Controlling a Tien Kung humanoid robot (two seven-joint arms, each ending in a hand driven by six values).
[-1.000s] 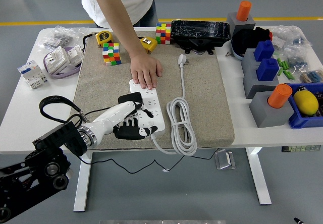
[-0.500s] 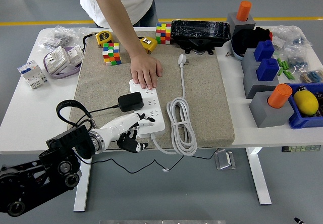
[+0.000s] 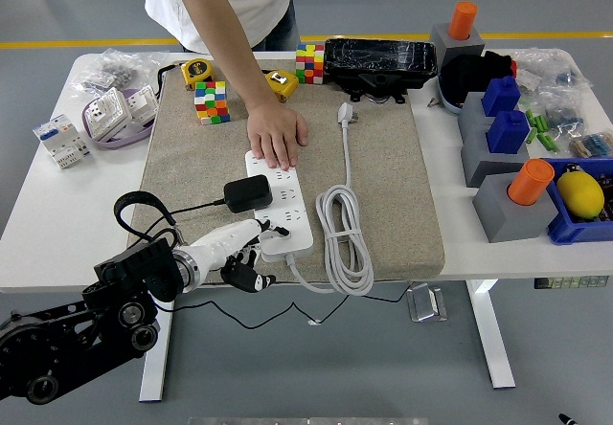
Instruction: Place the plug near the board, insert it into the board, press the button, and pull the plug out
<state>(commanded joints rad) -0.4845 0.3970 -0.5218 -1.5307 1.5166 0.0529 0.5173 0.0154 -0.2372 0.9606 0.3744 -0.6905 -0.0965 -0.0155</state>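
Note:
A white power board (image 3: 290, 203) lies lengthwise on a beige mat (image 3: 388, 171). A black plug adapter (image 3: 247, 192) sits on the board's left side, its thin black cord running off to the left. My left hand (image 3: 249, 247) is down at the board's near end, just below the adapter, a finger stretched out onto the board's button, holding nothing. A person's hand (image 3: 276, 136) presses flat on the board's far end. The board's own white cable (image 3: 343, 238) lies coiled to its right, ending in a white plug (image 3: 345, 112).
Two colour cubes (image 3: 212, 101) (image 3: 309, 62), yellow tape measures (image 3: 196, 71) and a black box (image 3: 379, 61) line the mat's far edge. Grey blocks with orange pegs (image 3: 512, 203) and a blue bin (image 3: 584, 205) stand at the right. White boxes (image 3: 62, 141) sit at the far left.
My left hand has drawn back toward the table's near edge, off the black adapter, which stays on the board. The person's hand has not moved.

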